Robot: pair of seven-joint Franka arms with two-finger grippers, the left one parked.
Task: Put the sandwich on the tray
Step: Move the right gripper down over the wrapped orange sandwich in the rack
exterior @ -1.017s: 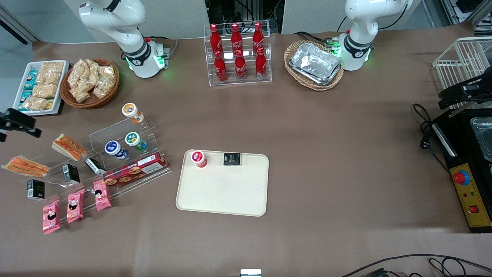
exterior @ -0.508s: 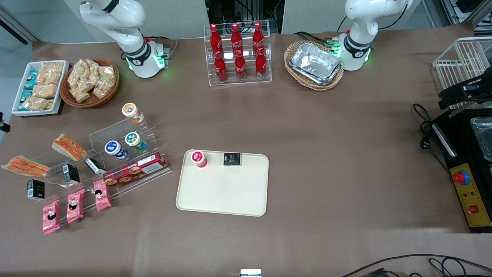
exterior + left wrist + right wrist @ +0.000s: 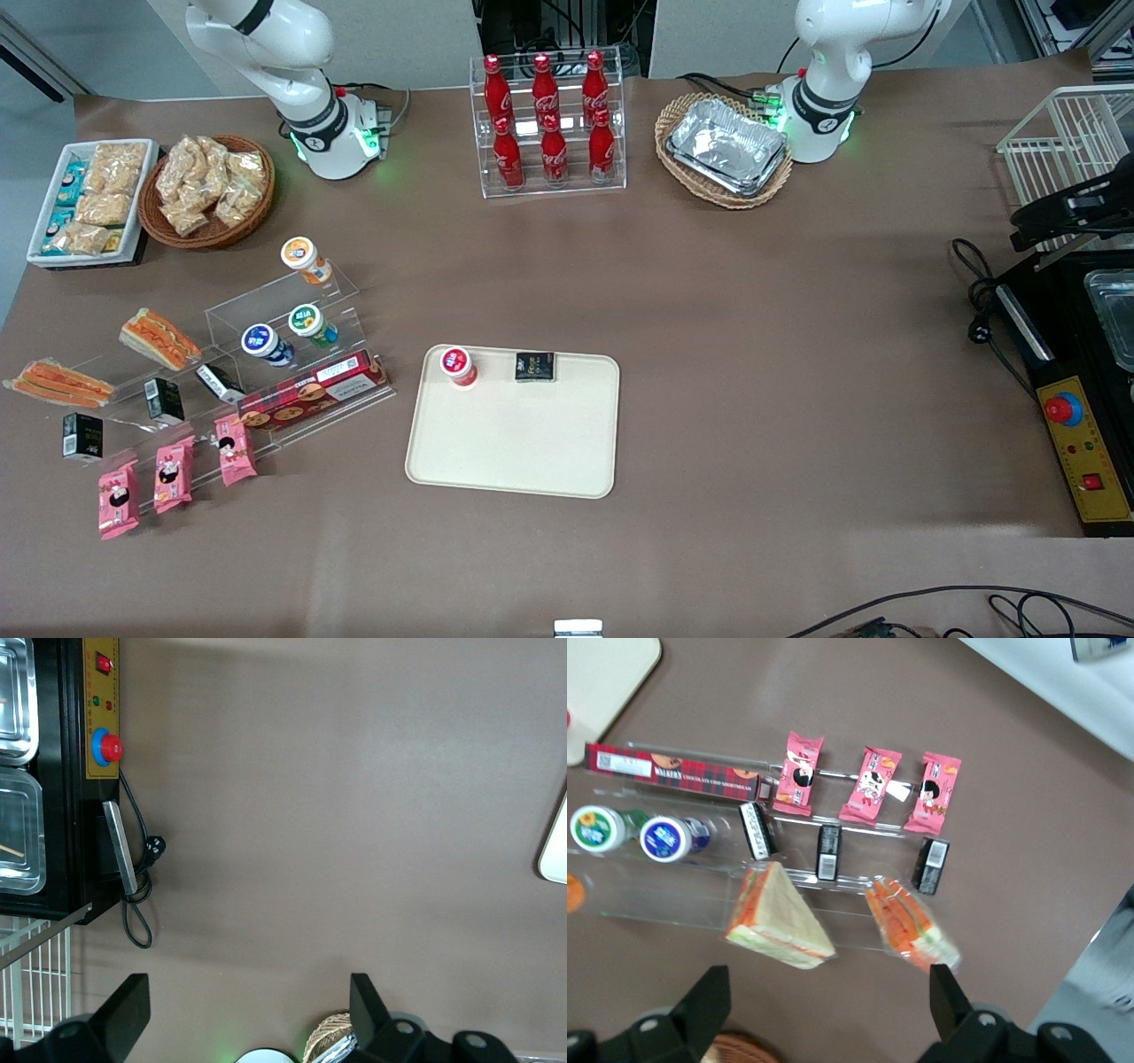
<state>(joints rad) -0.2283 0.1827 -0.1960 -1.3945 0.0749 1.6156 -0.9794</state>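
Gone from the front view is the dark pincer (image 3: 826,985) that showed a second ago at the working arm's end of the bench (image 3: 753,354); nothing on the bench has shifted meanwhile. The right wrist view shows the pincer's two fingers spread wide with nothing between them, well above the clear stepped stand (image 3: 266,306) and touching nothing.

The sandwich (image 3: 58,383) (image 3: 911,926), long and flattish with orange and white stripes, lies close to the edge of the bench at the working arm's end, on the highest step of the stand. Just beside it, slightly farther from the front camera, sits a chunkier wedge sandwich (image 3: 159,338) (image 3: 778,920). Three pink snack packs (image 3: 168,474) (image 3: 868,784) lie nearer to the front camera, and a long red biscuit box (image 3: 312,399) (image 3: 669,771) rests on the stand's lowest step.

The tray (image 3: 514,443) (image 3: 602,673) sits near the middle of the bench, well apart from the sandwich. A red-lidded cup (image 3: 457,364) stands in one of its corners, and a small black packet (image 3: 535,366) lies along the same rim.
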